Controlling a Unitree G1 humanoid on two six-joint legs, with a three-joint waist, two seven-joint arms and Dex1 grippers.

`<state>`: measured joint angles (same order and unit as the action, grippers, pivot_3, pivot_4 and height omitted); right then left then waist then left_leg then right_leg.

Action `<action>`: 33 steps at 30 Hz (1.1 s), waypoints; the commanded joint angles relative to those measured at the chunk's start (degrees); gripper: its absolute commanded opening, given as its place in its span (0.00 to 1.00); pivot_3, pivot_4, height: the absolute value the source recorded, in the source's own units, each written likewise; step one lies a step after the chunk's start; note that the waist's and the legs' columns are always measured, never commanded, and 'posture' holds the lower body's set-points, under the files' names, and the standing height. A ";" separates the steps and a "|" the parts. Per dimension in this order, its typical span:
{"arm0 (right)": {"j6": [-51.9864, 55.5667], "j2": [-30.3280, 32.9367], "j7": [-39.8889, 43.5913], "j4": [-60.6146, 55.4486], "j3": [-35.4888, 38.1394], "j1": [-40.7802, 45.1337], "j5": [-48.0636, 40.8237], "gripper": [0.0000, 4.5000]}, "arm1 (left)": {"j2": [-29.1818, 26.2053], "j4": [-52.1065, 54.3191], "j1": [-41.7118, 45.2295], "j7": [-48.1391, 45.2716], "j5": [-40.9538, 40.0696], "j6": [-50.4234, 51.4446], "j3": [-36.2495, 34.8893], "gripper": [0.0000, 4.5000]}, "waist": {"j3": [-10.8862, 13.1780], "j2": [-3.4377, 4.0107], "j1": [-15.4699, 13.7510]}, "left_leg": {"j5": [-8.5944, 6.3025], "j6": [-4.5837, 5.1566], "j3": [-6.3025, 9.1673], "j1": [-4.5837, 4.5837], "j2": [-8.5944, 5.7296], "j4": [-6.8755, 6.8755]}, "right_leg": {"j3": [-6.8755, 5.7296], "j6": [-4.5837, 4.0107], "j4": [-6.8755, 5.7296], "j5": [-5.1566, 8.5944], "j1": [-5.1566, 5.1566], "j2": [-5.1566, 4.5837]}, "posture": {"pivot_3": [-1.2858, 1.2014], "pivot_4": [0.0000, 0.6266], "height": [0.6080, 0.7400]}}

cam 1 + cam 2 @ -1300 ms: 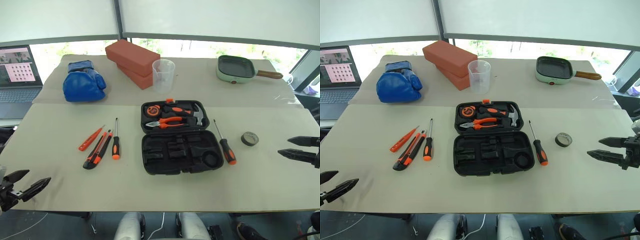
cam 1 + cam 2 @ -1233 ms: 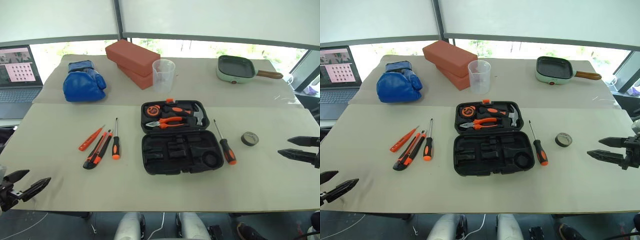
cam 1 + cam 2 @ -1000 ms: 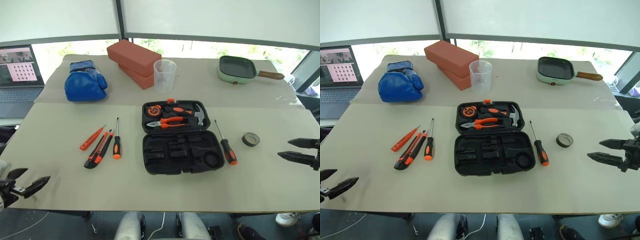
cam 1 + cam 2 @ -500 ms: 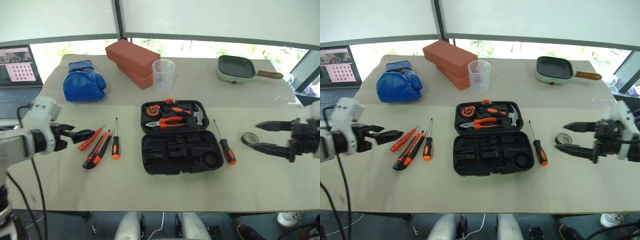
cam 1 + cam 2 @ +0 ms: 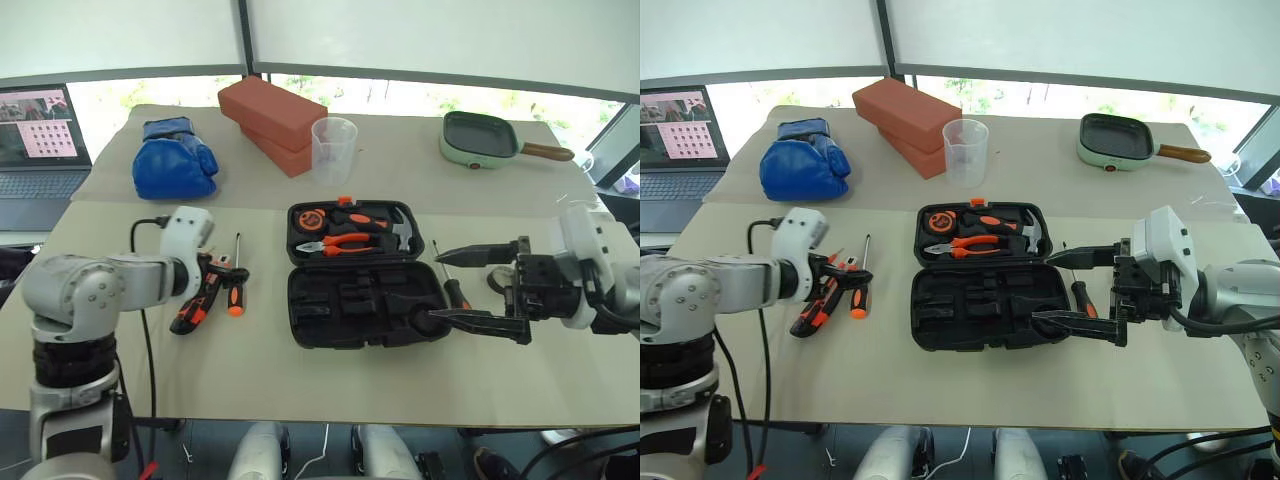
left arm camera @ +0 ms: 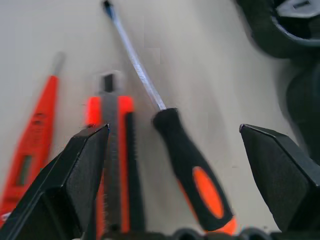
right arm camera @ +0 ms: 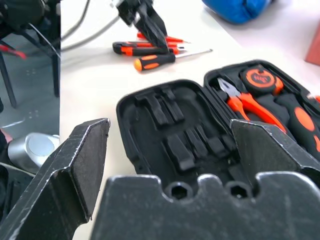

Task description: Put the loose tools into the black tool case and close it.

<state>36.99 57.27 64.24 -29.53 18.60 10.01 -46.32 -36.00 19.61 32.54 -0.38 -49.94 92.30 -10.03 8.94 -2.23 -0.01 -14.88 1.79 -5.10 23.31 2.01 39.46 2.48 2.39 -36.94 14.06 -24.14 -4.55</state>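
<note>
the black plastic hinged tool case lies open in the middle of the beige table, its far half holding orange-handled pliers, a steel-headed hammer and a round tape measure, its near half showing bare moulded slots. to its left lie three loose tools: a long-shafted screwdriver with a black-and-orange handle, an orange-and-black utility knife and a thin all-orange pen-like tool. another black-and-orange screwdriver lies just right of the case. the left gripper hangs low over the left group, its two black fingers spread wide apart and holding nothing, the screwdriver handle between them. the right gripper points toward the case from the right, fingers also wide apart and empty, one over the case's near right corner. farther back sit a blue boxing glove, two red bricks, a clear plastic cup and a green square pan.
</note>
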 commanded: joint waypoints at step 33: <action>2.44 0.28 -5.74 -2.97 -0.10 3.68 -5.42 1.00 | -3.58 -7.90 12.10 -1.96 -0.07 -14.87 6.41 0.19 | 0.06 -0.11 -0.57 | 0.02 0.00 0.11 0.22 -0.10 0.27 | -0.13 0.02 -0.02 -0.02 -0.03 0.10 | 0.52 0.24 0.99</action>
<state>39.42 57.25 58.82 -31.16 16.50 13.75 -50.87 -37.83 10.31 42.23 3.73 -52.66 83.52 -5.34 9.00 -2.34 -0.58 -14.86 1.78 -5.01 23.52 1.91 39.71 2.36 2.40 -36.93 14.03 -24.18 -4.45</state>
